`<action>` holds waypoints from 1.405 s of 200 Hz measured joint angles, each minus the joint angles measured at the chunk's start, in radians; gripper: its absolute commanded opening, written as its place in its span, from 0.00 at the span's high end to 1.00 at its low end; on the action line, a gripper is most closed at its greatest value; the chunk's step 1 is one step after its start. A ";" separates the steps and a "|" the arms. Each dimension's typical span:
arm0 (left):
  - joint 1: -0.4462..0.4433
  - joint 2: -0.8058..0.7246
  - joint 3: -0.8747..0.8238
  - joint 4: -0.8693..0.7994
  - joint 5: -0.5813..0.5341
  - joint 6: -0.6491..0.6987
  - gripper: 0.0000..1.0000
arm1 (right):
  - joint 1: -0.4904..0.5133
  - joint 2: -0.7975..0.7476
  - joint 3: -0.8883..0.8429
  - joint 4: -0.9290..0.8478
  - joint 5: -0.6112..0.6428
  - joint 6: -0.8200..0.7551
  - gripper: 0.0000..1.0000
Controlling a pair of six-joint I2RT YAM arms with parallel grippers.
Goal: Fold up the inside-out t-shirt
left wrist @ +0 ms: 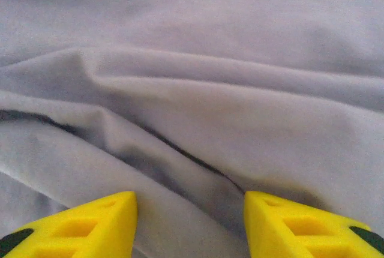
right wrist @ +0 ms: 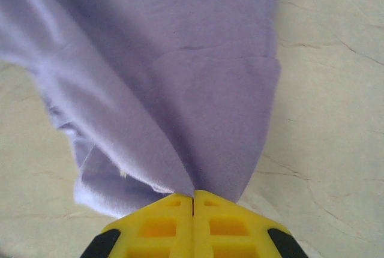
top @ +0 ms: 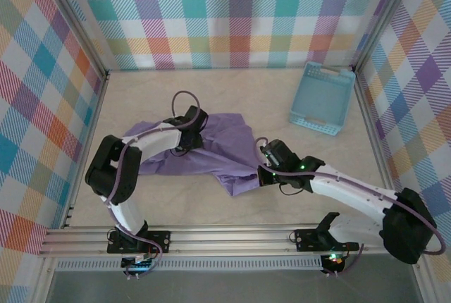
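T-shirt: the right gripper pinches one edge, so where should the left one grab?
Probably the raised fold ahead of the open left gripper, approached from above: the t-shirt lies crumpled, and that ridge stands proud enough to pinch.

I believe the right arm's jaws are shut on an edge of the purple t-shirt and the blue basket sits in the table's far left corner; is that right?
Not quite: the top view shows the basket in the far right corner of the table, not the left. The right arm does have its jaws shut on an edge of the purple t-shirt.
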 measured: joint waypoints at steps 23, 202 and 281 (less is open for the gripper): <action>-0.111 -0.098 -0.007 -0.008 -0.015 0.023 0.47 | -0.011 0.065 0.004 -0.039 0.047 0.039 0.63; -0.309 -0.266 -0.403 0.242 0.069 -0.071 0.48 | 0.203 0.370 0.249 0.003 0.060 0.097 0.51; -0.308 -0.284 -0.414 0.288 0.096 -0.087 0.47 | 0.203 0.432 0.260 -0.027 0.076 0.082 0.73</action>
